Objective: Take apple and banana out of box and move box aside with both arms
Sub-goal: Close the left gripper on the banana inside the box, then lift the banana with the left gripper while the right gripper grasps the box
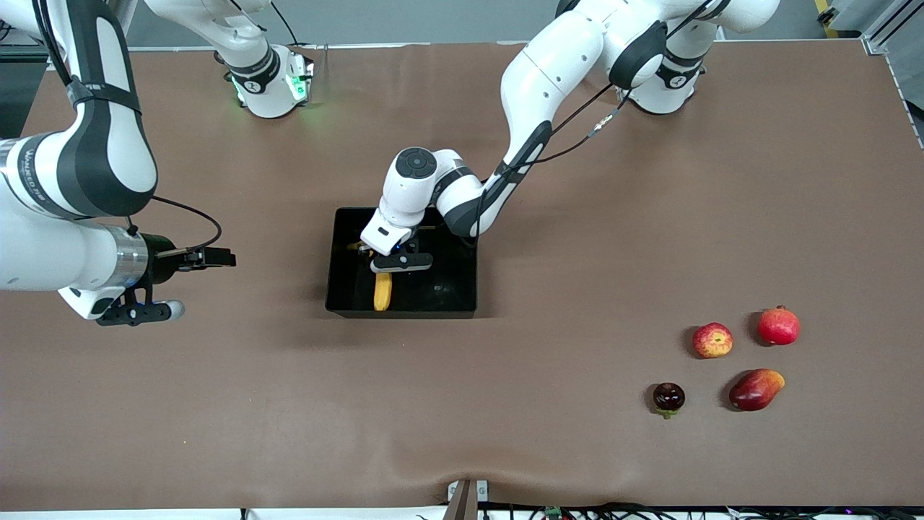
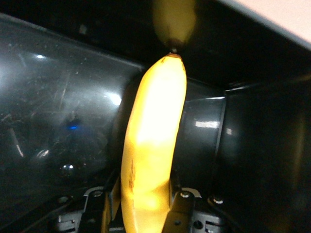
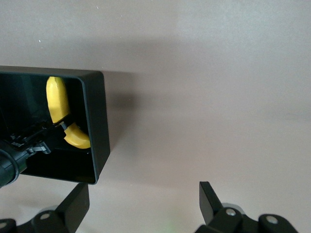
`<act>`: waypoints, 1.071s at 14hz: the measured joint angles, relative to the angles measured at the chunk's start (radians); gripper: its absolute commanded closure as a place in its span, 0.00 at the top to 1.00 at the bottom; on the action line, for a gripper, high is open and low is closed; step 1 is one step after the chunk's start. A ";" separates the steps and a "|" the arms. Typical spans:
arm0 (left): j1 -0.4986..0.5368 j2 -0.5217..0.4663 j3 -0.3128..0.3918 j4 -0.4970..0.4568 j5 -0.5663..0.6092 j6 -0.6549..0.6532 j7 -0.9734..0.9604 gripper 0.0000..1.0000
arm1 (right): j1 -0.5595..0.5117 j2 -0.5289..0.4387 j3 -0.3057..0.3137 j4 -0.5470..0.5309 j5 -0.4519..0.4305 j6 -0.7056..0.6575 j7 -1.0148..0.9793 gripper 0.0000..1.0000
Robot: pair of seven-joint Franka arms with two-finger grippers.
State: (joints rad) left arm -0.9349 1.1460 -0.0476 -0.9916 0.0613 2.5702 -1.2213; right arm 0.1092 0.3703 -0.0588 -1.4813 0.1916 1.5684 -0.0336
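The black box [image 1: 447,289] sits mid-table. My left gripper [image 1: 393,263] reaches down into it and is shut on the yellow banana [image 1: 382,290]. In the left wrist view the banana [image 2: 155,136] runs out from between the gripper [image 2: 146,208], and its tip meets the glossy inside of the box [image 2: 58,107]. The apple [image 1: 712,340], red with yellow streaks, lies on the table toward the left arm's end. My right gripper [image 1: 141,313] is open and empty over bare table toward the right arm's end. Its wrist view shows the gripper [image 3: 143,194], the box [image 3: 95,121] and the banana [image 3: 58,102].
A red pomegranate [image 1: 778,326] lies beside the apple. A dark-red mango [image 1: 755,389] and a small dark round fruit [image 1: 668,397] lie nearer the front camera. A brown mat covers the table.
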 measured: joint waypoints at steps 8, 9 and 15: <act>0.066 -0.213 0.008 0.051 -0.002 -0.257 0.001 0.00 | 0.028 0.000 0.009 0.000 0.001 0.001 0.000 1.00; 0.082 -0.244 0.009 0.051 -0.002 -0.286 0.013 0.00 | 0.044 0.000 0.010 -0.001 0.001 0.001 0.002 1.00; 0.242 -0.410 0.007 0.010 -0.009 -0.475 0.084 0.00 | 0.091 0.005 0.011 -0.007 0.001 0.010 0.007 1.00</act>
State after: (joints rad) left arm -0.6934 0.7360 -0.0410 -0.9812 0.0524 2.0955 -1.1375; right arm 0.2004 0.3749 -0.0482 -1.4879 0.1925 1.5784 -0.0270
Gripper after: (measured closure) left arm 0.577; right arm 0.000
